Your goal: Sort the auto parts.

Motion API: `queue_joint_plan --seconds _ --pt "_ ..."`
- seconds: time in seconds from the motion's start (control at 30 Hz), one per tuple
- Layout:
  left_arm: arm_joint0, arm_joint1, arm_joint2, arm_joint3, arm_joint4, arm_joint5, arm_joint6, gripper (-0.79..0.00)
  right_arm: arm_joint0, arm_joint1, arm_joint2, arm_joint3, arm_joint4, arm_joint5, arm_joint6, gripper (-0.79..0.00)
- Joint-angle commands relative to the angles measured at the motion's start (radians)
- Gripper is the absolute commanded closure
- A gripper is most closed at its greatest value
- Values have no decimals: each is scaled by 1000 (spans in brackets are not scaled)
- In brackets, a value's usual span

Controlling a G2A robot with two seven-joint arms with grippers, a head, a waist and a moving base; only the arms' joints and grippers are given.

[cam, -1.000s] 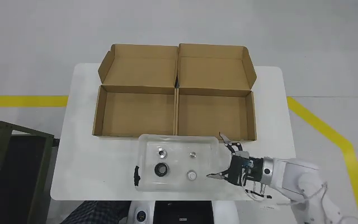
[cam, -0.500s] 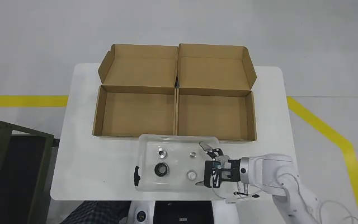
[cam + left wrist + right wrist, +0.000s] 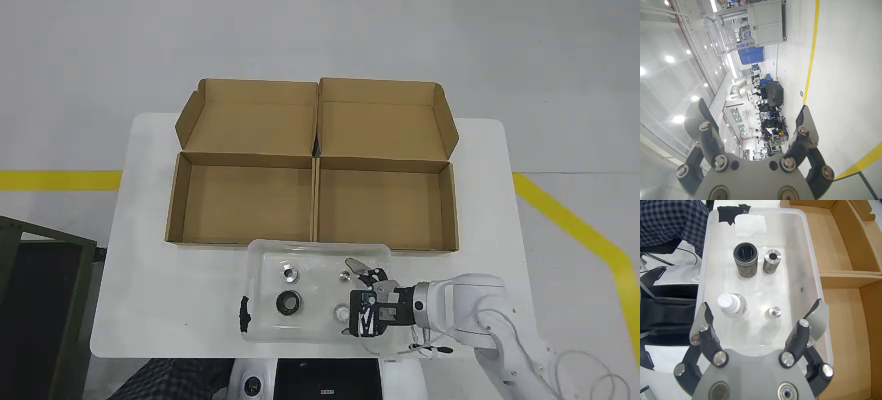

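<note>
A clear plastic bin [image 3: 300, 243] at the table's near edge holds the parts. A black-bored bearing sleeve [image 3: 745, 260] and a steel bushing [image 3: 772, 261] stand upright at its far end from my right wrist. Closer lie a white-capped clear bottle [image 3: 730, 306] and a small metal stud [image 3: 773, 312]. My right gripper [image 3: 762, 305] hangs open over the bin's right half [image 3: 352, 298], fingers spread across its width, bottle and stud just ahead of them, holding nothing. My left gripper [image 3: 753, 106] is open and empty, pointing at the room.
Two open cardboard boxes [image 3: 245, 205] [image 3: 385, 210] sit side by side behind the bin, lids folded back. Black tape [image 3: 241, 313] marks the bin's left end. White table [image 3: 480, 180] shows bare to the right of the boxes.
My right gripper has moved left, from beside the bin's right end to over its inside. It stays open. The parts have not shifted.
</note>
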Motion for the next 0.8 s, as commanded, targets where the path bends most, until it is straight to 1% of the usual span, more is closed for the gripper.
queue_joint_plan --seconds 0.0,0.1,0.13,0.3,0.4,0.53,0.67,0.7,0.77 --pt "0 0 0 0 0 0 0 -785 4 1 -8 6 -4 3 -2 -705" --pt "0 0 0 0 0 0 0 -785 9 2 -19 12 -10 3 -1 -677" --pt "0 0 0 0 0 0 0 -785 11 2 -23 13 -12 2 -2 -646" --pt "0 0 0 0 0 0 0 -785 16 6 -38 20 -21 0 -1 -585" --pt "0 0 0 0 0 0 0 -785 18 7 -48 24 -25 -5 -1 -570" --pt "0 0 0 0 0 0 0 -785 23 9 -65 32 -31 -8 -1 -505" --pt "0 0 0 0 0 0 0 -785 31 11 -79 44 -32 -7 1 -425" --pt "0 0 0 0 0 0 0 -785 33 11 -81 45 -32 -7 2 -391" --pt "0 0 0 0 0 0 0 -785 37 12 -87 49 -31 -7 3 -379"
